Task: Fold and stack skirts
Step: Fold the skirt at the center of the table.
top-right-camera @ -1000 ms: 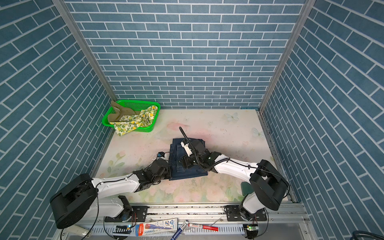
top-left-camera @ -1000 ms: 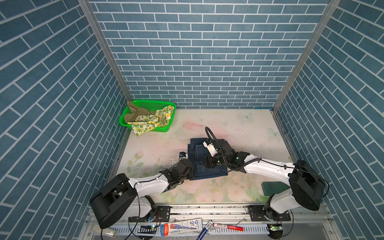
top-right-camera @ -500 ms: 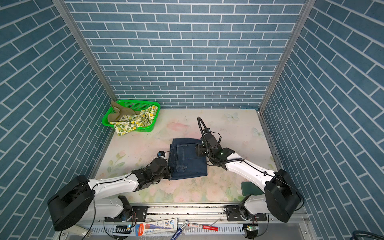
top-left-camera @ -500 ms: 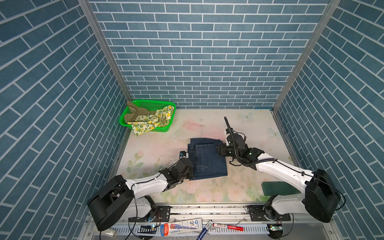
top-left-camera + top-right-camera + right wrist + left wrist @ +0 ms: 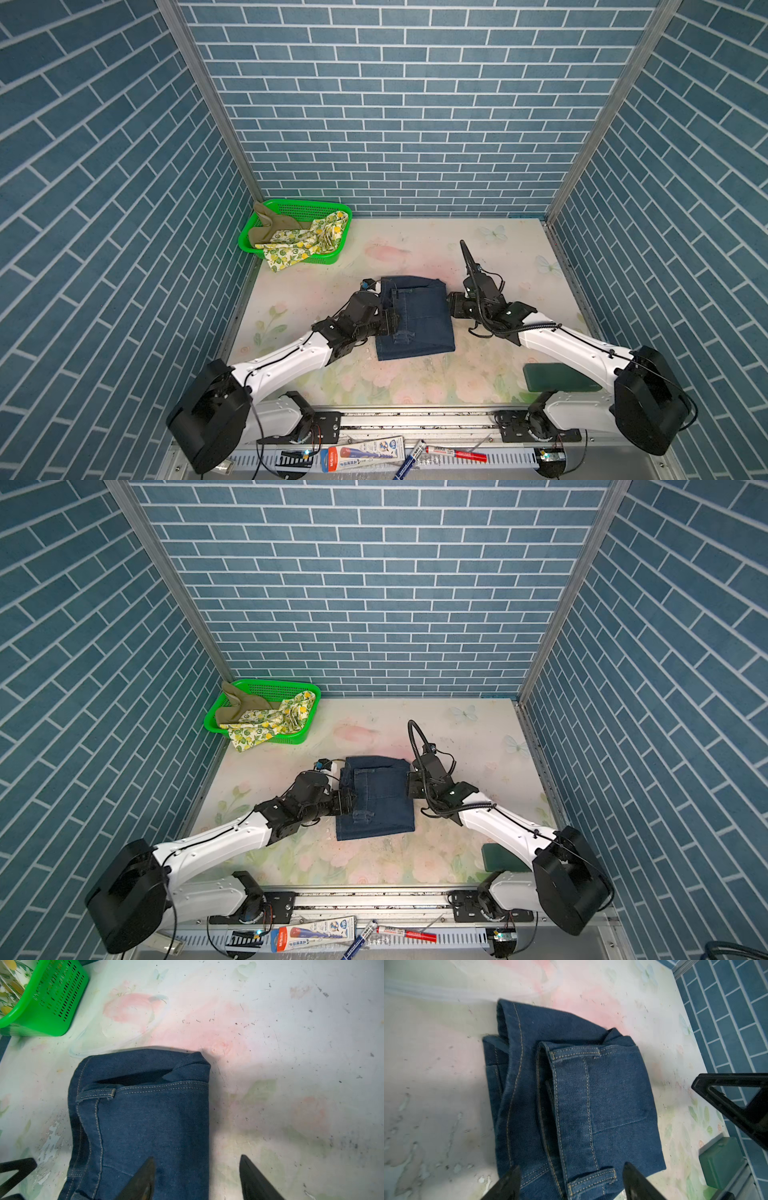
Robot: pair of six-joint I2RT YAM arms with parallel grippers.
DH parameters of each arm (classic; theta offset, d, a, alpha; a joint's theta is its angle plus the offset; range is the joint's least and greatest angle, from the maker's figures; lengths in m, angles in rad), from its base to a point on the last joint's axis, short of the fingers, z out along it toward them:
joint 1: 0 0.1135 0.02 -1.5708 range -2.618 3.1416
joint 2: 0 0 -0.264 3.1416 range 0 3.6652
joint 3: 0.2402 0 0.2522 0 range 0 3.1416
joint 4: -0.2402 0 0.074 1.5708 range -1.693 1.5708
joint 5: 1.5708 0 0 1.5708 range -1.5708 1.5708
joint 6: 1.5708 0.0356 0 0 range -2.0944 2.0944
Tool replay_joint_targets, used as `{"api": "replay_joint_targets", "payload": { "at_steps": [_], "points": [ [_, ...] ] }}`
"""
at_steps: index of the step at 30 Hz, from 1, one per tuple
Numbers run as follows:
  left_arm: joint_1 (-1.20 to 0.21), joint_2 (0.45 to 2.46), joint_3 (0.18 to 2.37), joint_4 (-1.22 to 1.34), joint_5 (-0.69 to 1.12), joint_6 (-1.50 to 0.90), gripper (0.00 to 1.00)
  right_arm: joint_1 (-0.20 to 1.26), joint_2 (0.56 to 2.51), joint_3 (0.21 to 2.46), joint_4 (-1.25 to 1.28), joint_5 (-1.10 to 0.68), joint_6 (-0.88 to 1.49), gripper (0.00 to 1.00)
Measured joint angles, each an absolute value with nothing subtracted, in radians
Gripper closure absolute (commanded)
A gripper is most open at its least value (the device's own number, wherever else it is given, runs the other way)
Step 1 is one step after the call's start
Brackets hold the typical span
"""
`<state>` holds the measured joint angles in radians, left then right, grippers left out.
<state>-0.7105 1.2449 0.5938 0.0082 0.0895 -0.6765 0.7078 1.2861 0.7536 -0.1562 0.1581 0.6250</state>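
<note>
The dark blue denim skirt (image 5: 415,320) lies folded into a compact rectangle in the middle of the table (image 5: 415,249), with waistband and belt loops showing along its left part. Nothing grips it, so I judge this first fold finished and the step in hand to be the letting-go. The left hand (image 5: 571,1184) sits low at the skirt's left edge, its jaws spread wide to either side of a belt loop, over the cloth but pinching none of it that I can see. The right hand (image 5: 196,1167) is at the opposite edge, jaws likewise apart and empty, one finger above the denim and one above bare table. The cream lemon-print skirt (image 5: 305,245) and the khaki skirt (image 5: 266,220) lie crumpled in the green basket (image 5: 307,202) at the far left corner, well apart from the folded one. The next move likely calls for closing the left hand on the left part of the denim skirt again, with the right hand staying by its right edge.
</note>
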Motion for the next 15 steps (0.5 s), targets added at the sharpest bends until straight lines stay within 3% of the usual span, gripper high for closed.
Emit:
{"api": "replay_joint_targets", "payload": {
  "at_steps": [9, 15],
  "points": [
    [-0.656, 1.499, 0.597, 0.197, 0.223, -0.685, 0.23, 0.704, 1.277, 0.743, -0.155, 0.157, 0.625, 0.36],
    [-0.632, 1.602, 0.613, 0.320, 0.275, -0.684, 0.39, 0.699, 1.277, 0.730, -0.150, 0.157, 0.625, 0.36]
  ]
}}
